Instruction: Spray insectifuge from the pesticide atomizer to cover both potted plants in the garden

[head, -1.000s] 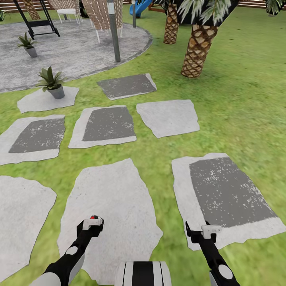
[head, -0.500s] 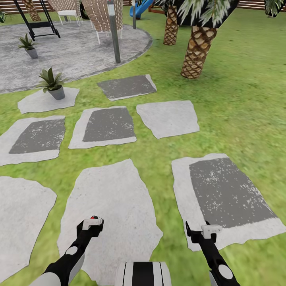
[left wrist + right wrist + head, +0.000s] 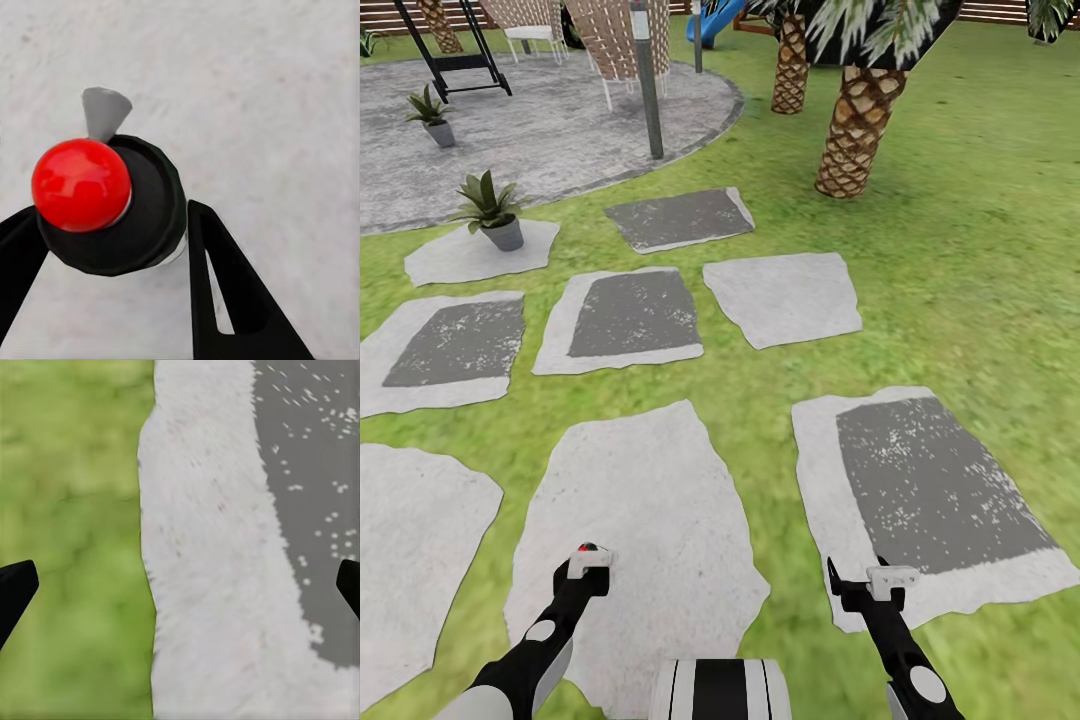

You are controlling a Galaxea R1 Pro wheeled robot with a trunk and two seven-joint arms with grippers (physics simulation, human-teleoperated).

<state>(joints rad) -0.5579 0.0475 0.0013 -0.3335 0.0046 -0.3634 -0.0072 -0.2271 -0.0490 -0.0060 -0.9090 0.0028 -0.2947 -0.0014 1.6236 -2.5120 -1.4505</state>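
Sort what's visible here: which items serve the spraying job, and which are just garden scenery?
Job:
- pesticide atomizer, held in the left gripper
- near potted plant
- far potted plant

Scenery:
- stepping stones
- palm trunk
- patio
- grey post
- right gripper, jaws open and empty

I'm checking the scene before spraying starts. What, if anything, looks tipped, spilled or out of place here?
Nothing stands out. Both potted plants, one on a stepping stone and one on the patio, stand upright. The left gripper holds the pesticide atomizer between its fingers; the right gripper is open and empty.
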